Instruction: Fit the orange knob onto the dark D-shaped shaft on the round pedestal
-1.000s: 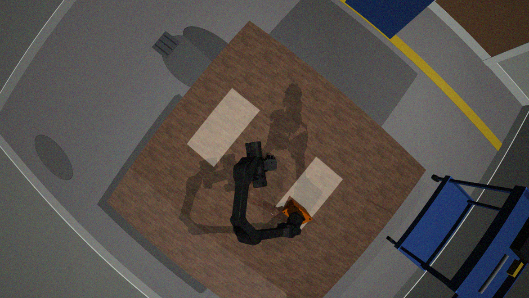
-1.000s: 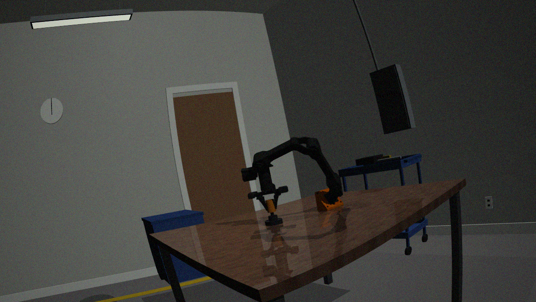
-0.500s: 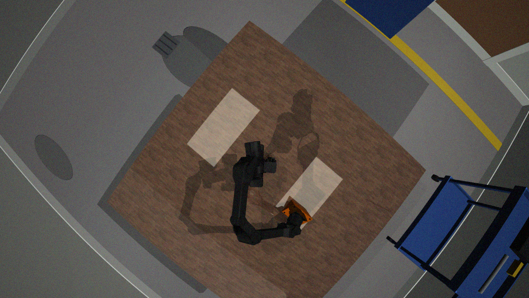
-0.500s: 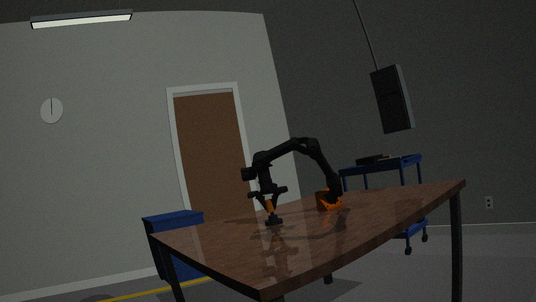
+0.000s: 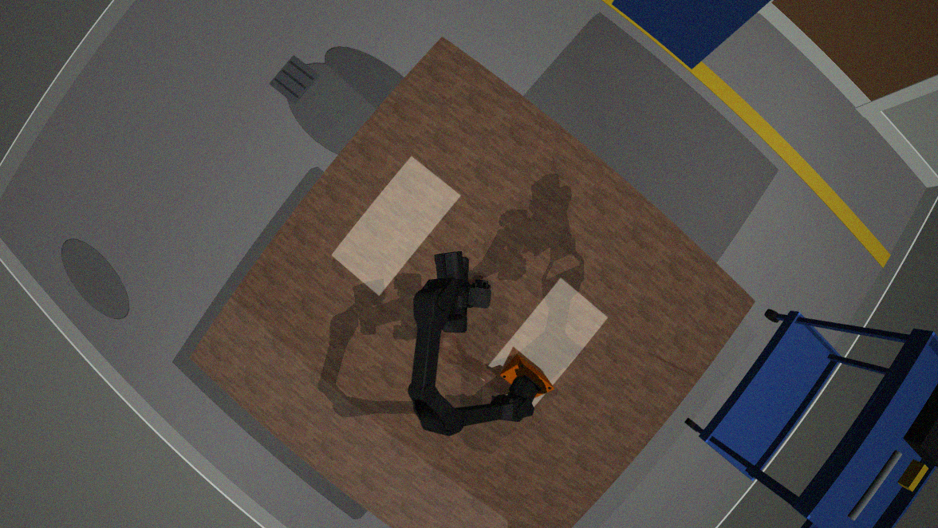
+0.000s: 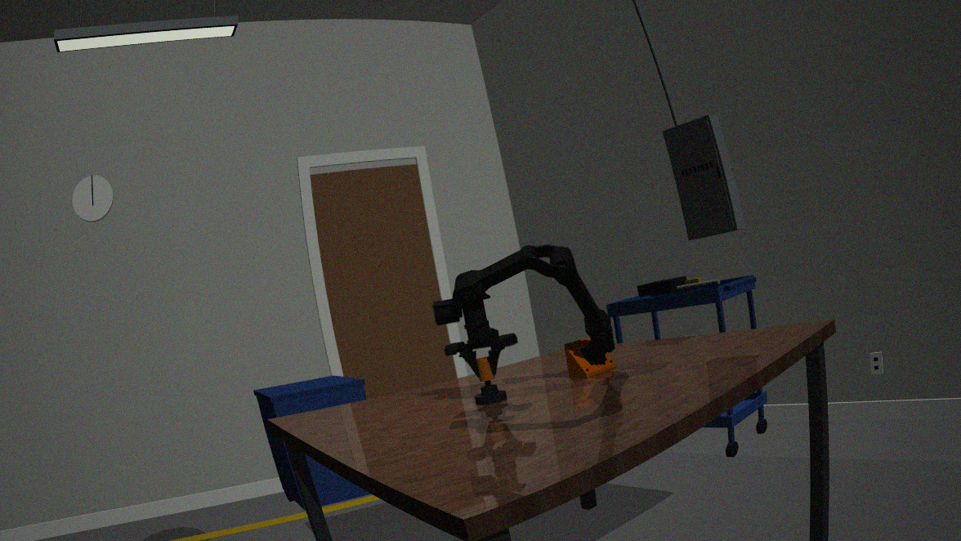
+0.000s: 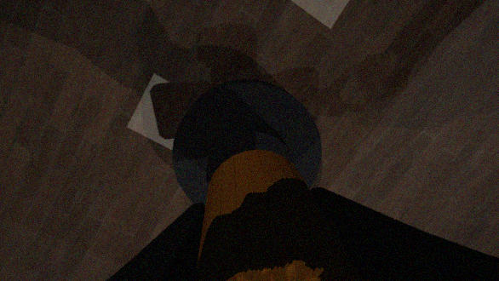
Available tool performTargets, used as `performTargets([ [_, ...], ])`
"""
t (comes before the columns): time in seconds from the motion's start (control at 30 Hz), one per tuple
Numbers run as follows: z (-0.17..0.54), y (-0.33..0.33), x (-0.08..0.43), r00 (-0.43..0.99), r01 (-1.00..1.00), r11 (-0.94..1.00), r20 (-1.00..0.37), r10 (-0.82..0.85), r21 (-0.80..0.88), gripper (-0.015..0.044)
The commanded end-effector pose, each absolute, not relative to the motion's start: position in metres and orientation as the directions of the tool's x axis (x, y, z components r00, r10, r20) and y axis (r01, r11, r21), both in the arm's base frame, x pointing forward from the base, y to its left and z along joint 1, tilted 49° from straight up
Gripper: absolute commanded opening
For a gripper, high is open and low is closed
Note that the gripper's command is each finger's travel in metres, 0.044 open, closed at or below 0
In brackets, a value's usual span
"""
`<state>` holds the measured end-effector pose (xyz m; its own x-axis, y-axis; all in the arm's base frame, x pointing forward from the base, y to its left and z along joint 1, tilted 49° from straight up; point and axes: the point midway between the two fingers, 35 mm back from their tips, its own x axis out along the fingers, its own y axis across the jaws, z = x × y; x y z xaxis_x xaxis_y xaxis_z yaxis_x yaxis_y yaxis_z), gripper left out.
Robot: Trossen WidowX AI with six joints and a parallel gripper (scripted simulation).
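The orange knob (image 6: 485, 368) (image 7: 243, 170) is between the fingers of my gripper (image 6: 486, 374) (image 7: 258, 205), which is shut on it. The dark round pedestal (image 6: 489, 397) (image 7: 298, 123) stands on the table right under the knob. A short dark piece of the shaft (image 6: 489, 384) shows between the knob's lower end and the pedestal's step, so the knob is not down on the pedestal. Whether the knob's hole is around the shaft or only resting on its tip cannot be told. The flat sides are hidden. In the top view the arm covers the knob and pedestal.
The wooden table (image 5: 623, 229) (image 6: 672, 403) carries the arm's orange base bracket (image 5: 508, 376) (image 6: 577, 363). Two pale rectangles (image 5: 396, 222) (image 5: 577, 321) lie on the table top. A blue cart (image 5: 754, 393) (image 6: 679, 298) and a blue bin (image 6: 315, 396) stand beyond the table.
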<state>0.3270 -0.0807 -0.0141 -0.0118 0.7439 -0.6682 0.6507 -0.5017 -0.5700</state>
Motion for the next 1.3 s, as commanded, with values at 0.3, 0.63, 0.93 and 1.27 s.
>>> performTargets([
  [0.3,-0.0164,-0.0789,0.3272,-0.012,0.648,-0.503,-0.669,0.743,-0.571,0.0000],
  [0.63,-0.0162,-0.0791,0.3273,-0.012,0.665,-0.494,-0.669,0.743,-0.561,0.0000],
  [0.93,-0.0162,-0.0791,0.3273,-0.012,0.665,-0.494,-0.669,0.743,-0.561,0.0000],
  [1.27,-0.0165,-0.0788,0.3272,-0.012,0.632,-0.513,-0.669,0.743,-0.581,0.0000],
])
